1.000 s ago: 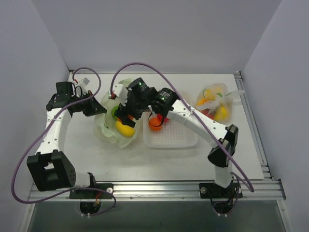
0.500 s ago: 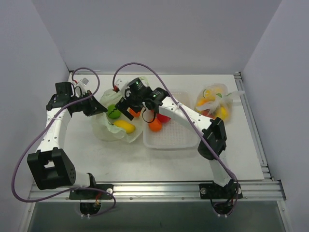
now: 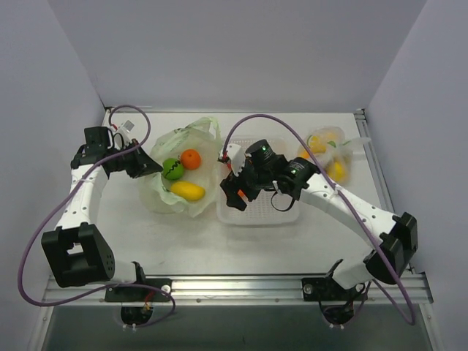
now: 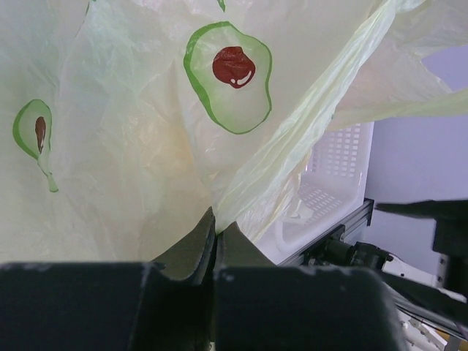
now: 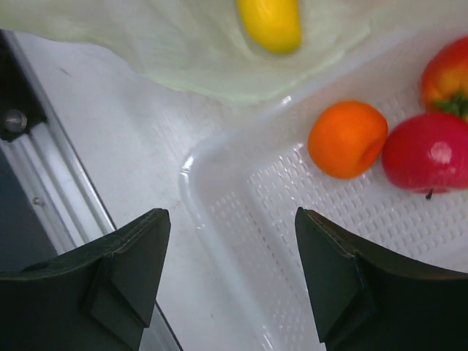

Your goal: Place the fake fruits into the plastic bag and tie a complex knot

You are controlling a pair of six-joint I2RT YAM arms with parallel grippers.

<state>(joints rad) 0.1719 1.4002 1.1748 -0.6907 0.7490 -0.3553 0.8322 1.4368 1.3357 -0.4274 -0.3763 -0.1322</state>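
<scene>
The pale green, avocado-printed plastic bag lay open just left of the white basket, three fake fruits inside; left jaws pinched its rim; right jaws gaped above the basket; white desk, pale walls.

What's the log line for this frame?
left gripper: shut on bag | right gripper: open, empty, over basket | bagged fruits: three | basket fruits: three showing
</scene>
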